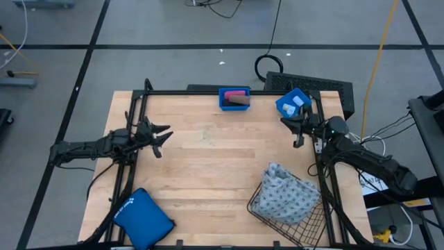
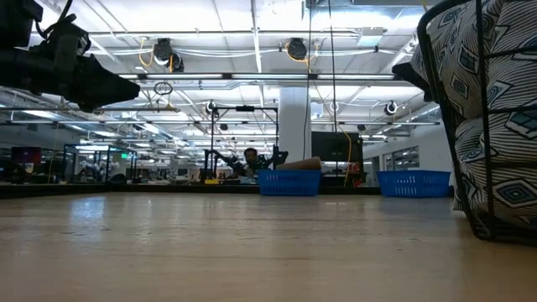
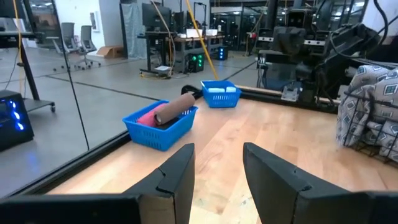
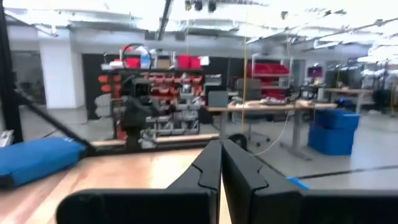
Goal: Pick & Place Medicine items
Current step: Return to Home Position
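Note:
A blue bin [image 1: 234, 98] at the table's far edge holds a pink and a brown oblong container [image 3: 174, 110]. A second blue bin [image 1: 293, 103] to its right holds small white vials. The grey-blue patterned soft pack [image 1: 281, 189] lies in a wire basket [image 1: 303, 223] at the near right. My left gripper [image 1: 164, 137] hovers open over the table's left side, pointing at the bins, with its fingers apart in the left wrist view [image 3: 217, 168]. My right gripper [image 1: 297, 132] is shut just near of the second bin, its fingers together [image 4: 221, 168]. Neither touches anything.
A large plain blue pouch [image 1: 142, 217] lies at the near left corner. A black frame [image 1: 208, 92] runs along the table's far and side edges. Bare wood [image 1: 215, 160] spans the middle. A dark box [image 1: 326, 90] sits beyond the far right corner.

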`<state>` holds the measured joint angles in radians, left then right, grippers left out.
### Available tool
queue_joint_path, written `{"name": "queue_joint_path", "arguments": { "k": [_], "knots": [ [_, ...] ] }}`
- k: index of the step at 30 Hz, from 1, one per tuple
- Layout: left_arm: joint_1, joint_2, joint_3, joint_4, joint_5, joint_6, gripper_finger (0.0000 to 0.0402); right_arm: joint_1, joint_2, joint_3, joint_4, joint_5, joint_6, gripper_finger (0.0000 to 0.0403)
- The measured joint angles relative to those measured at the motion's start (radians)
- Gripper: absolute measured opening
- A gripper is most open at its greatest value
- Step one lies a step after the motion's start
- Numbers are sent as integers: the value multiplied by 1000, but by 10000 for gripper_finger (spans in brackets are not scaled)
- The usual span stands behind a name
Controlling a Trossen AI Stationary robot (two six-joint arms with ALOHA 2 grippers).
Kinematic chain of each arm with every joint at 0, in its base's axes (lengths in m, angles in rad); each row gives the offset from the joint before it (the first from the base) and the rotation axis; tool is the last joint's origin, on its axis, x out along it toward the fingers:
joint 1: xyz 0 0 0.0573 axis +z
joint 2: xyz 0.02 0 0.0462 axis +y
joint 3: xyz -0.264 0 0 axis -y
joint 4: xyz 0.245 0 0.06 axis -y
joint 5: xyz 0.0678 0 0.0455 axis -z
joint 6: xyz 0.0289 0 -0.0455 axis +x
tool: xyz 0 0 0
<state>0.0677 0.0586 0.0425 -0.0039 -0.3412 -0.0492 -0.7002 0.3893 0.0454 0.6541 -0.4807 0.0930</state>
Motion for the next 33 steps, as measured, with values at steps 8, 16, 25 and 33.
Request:
{"name": "queue_joint_path", "arguments": {
  "k": [8,16,25,33],
  "knots": [
    [0,0,0,-1,0,2,145,-2,-170,-2,-102,-121,-2,4],
    [0,0,0,-1,0,1,145,-58,-385,-3,-492,-47,-36,4],
    [0,0,0,6,0,-1,145,-19,-379,-31,-468,-48,-58,4],
    [0,0,0,6,0,-6,145,3,-356,-32,-481,-45,79,4]
  ]
}}
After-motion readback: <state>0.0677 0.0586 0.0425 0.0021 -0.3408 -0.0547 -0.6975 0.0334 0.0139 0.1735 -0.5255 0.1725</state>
